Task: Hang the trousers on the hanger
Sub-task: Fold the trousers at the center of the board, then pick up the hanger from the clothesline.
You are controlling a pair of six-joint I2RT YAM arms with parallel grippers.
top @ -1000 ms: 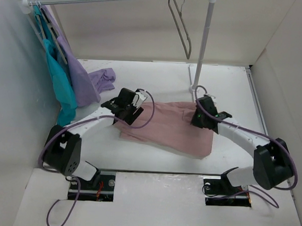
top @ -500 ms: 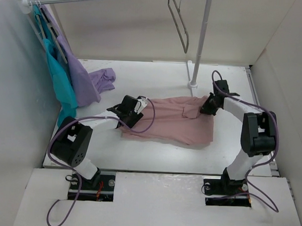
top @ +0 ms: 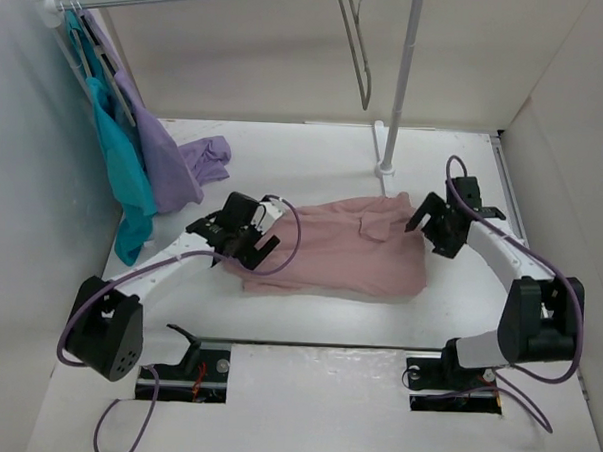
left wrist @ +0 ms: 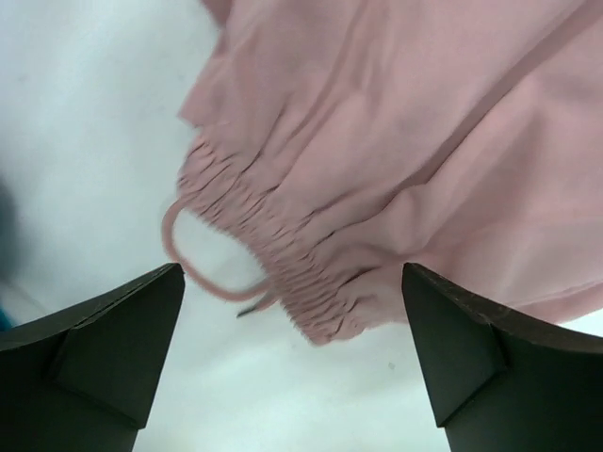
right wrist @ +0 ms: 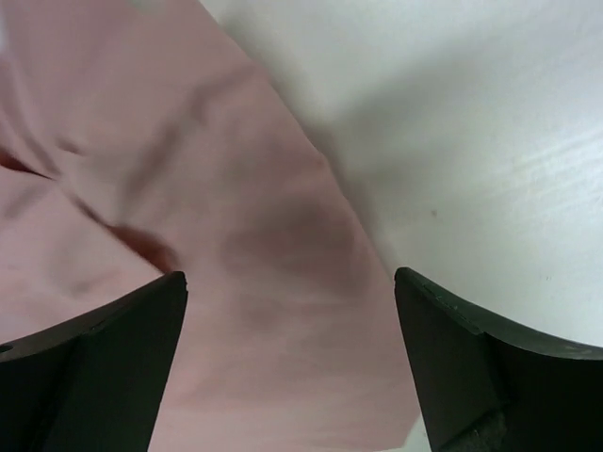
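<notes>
White table: one trousers, one empty hanger above it, left tool, right tool.

White arm links, black joints, black end effectors — purple cables

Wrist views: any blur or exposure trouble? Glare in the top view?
Left wrist: mild blur, but the waistband gathers on the trousers are readable; fingers dark, nearly featureless. Right wrist: softer, fabric folds smeared; table bright but faint streaks show, not blown out. Top external: sharp, even light, only soft shadows along the trousers' edge, no glare.
</notes>
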